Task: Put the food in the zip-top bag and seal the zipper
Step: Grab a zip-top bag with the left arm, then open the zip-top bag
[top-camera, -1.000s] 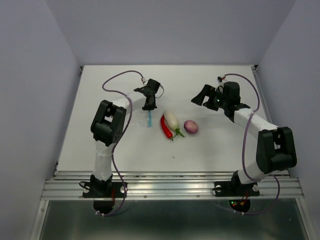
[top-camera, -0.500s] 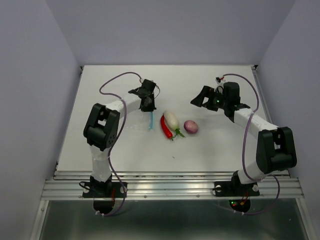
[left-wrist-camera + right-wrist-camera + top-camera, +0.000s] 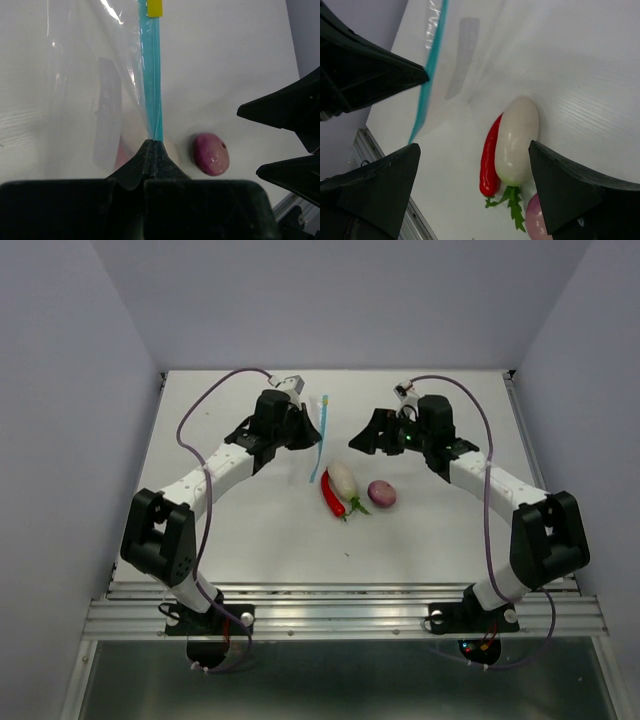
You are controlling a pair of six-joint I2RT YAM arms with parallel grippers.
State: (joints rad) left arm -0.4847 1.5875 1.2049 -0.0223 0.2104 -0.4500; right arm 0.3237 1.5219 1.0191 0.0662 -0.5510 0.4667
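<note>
Barely begun: left gripper (image 3: 154, 146) pinches the seemingly empty zip-top bag (image 3: 85, 75) by its zipper (image 3: 152, 75), right gripper (image 3: 372, 433) gapes unladen, and all three toy vegetables (image 3: 343, 480) lie outside.

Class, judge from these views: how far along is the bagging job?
Done: the left gripper is shut on the zipper of the zip-top bag. In hand: the open right gripper hovers near the chili, white vegetable and purple ball. Left: all three lie on the table, unbagged; sealing comes last.
</note>
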